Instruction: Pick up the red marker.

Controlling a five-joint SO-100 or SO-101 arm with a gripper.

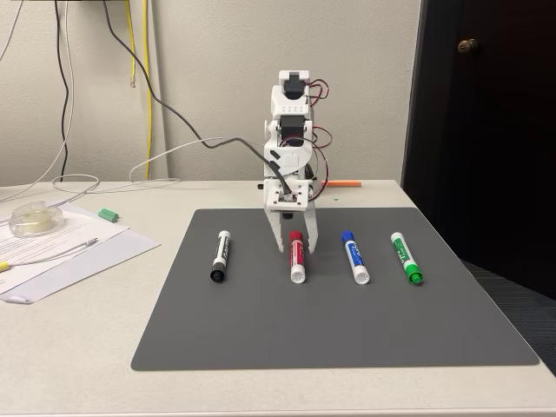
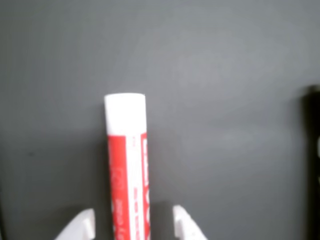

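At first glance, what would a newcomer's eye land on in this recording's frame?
The white arm stands at the back of the grey mat in the fixed view, its end effector lowered over the red marker, a finger on either side. Four markers lie in a row: black-capped at left, then red, blue-capped and green. In the wrist view the red marker sits between the fingertips, not yet gripped.

Matt grey mat (image 1: 347, 321), glossy plastic red marker (image 2: 127, 165)

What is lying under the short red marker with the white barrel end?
Under the short red marker with the white barrel end lies the dark grey flat mat, which rests on the pale table. The white two-finger gripper straddles its cap end, jaws apart. The table beneath the mat is covered.
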